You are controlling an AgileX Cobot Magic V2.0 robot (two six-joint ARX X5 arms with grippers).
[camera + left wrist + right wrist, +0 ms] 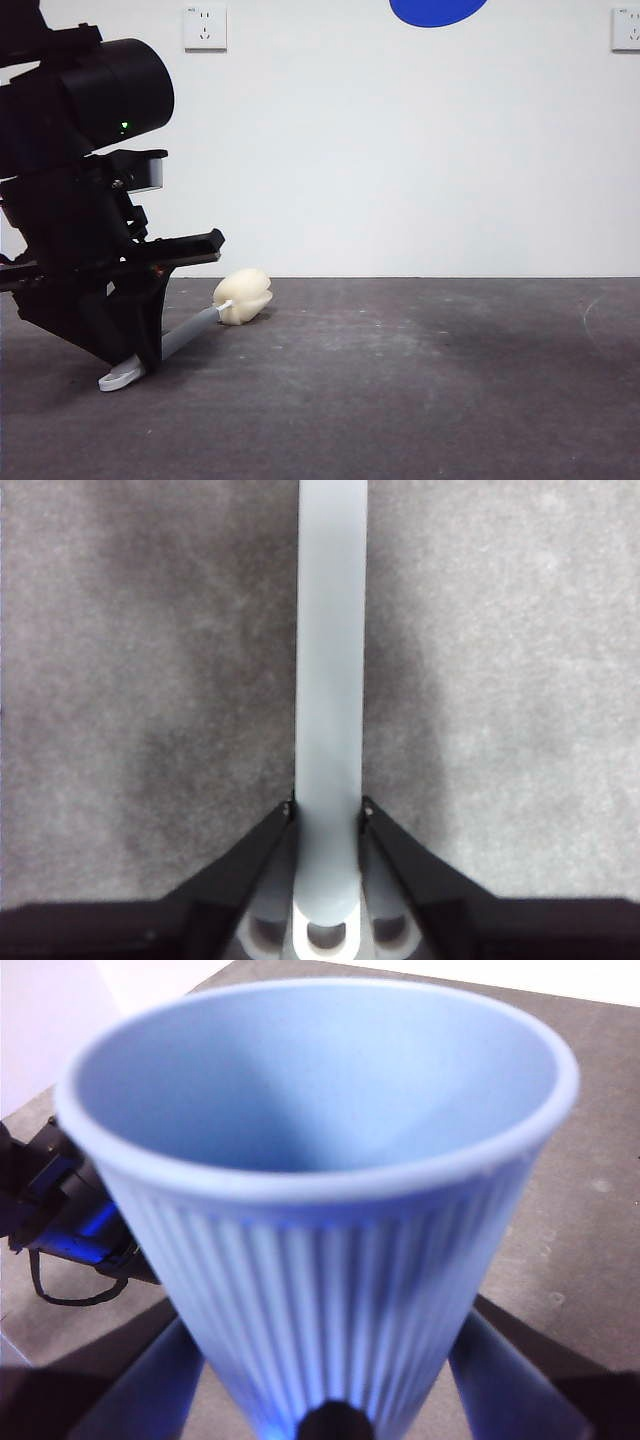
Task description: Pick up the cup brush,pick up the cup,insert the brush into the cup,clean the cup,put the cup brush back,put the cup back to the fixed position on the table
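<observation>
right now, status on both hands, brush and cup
Left hand shut on cup brush handle, brush on the table. Right hand holds cup aloft. Nothing in the way.

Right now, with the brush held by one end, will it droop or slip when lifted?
The brush probably stays stiff: its handle looks straight and rigid. The sponge head seems light, so little droop. The left gripper grips smooth plastic; it might swivel.

cup (330, 1290): ribbed plastic | brush head (243, 296): perhaps sponge | table (420, 390): matt, scuffed

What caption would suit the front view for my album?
The left tool grips the cup brush by its grey handle on the table, while the blue cup is held out of view.
</observation>
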